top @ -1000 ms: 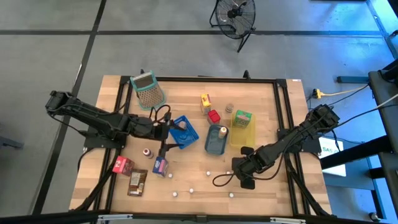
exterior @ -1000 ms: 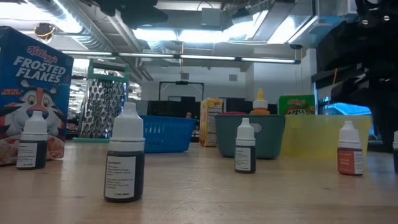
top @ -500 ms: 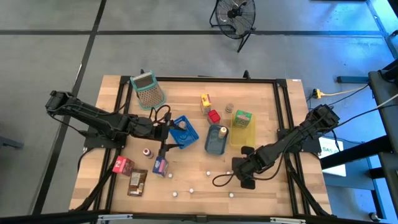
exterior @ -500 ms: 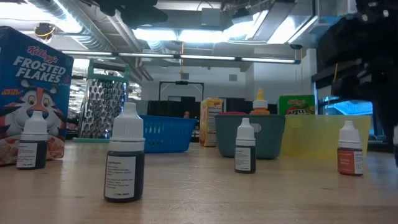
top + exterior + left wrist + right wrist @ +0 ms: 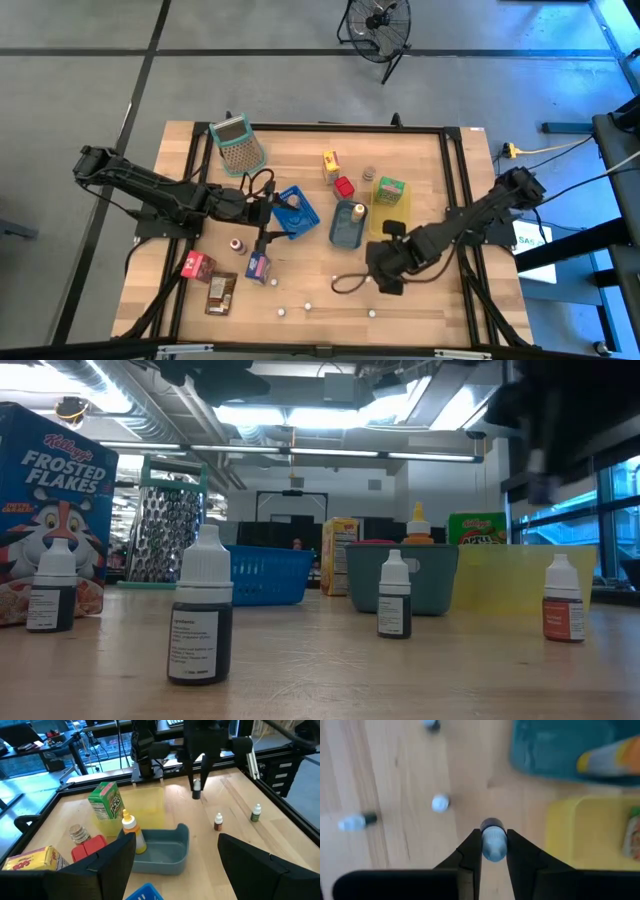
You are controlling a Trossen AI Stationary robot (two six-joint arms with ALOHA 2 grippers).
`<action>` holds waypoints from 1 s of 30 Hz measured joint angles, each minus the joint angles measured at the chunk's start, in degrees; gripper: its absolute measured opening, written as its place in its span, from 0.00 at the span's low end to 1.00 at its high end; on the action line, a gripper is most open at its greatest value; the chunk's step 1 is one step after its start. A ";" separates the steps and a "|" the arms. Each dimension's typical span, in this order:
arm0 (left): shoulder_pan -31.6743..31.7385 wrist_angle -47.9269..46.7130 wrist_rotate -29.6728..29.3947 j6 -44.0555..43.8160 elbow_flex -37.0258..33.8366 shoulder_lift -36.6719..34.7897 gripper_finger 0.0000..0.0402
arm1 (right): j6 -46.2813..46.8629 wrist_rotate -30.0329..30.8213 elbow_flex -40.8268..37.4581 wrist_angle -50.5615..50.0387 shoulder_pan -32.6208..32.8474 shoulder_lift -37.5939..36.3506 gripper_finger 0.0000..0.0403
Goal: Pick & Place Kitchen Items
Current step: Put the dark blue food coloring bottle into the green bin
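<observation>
Right hand [image 5: 493, 851] grips a small white-capped dropper bottle [image 5: 493, 842] between its dark fingers, lifted clear of the wooden bench [image 5: 300, 180], at about five o'clock from the teal plastic tray [image 5: 346, 228]. Pick seems done; the carry to a tray likely comes next, calling for a steady hold. Both wrist views show the grip; overhead hides it. Left hand [image 5: 266, 205] waits wide open by the blue basket [image 5: 297, 212].

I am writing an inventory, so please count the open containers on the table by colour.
blue basket: 1
teal tray: 1
yellow tray: 1
Total: 3
</observation>
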 joint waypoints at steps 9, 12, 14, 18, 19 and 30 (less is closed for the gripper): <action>-1.59 -0.06 -0.02 -0.15 0.00 0.00 0.69 | -8.67 -0.47 1.70 3.52 -8.76 0.00 0.16; -2.08 -0.16 -0.02 -0.15 0.00 0.00 0.69 | -11.80 -0.71 1.70 6.25 -10.35 0.00 0.16; -2.21 -0.26 -0.02 -0.04 0.00 0.00 0.69 | -14.02 -1.17 1.70 8.48 -10.93 0.00 0.16; -2.19 -0.26 -0.15 0.30 0.00 0.00 0.69 | -20.71 -3.20 1.79 10.96 -11.35 0.55 0.16; -2.19 -0.26 -0.24 0.40 0.00 0.00 0.69 | -23.02 -3.51 1.77 11.13 -11.35 0.89 0.16; -2.19 -0.27 -0.24 1.33 0.00 0.01 0.69 | -50.84 -2.37 1.76 11.18 -12.72 5.46 0.16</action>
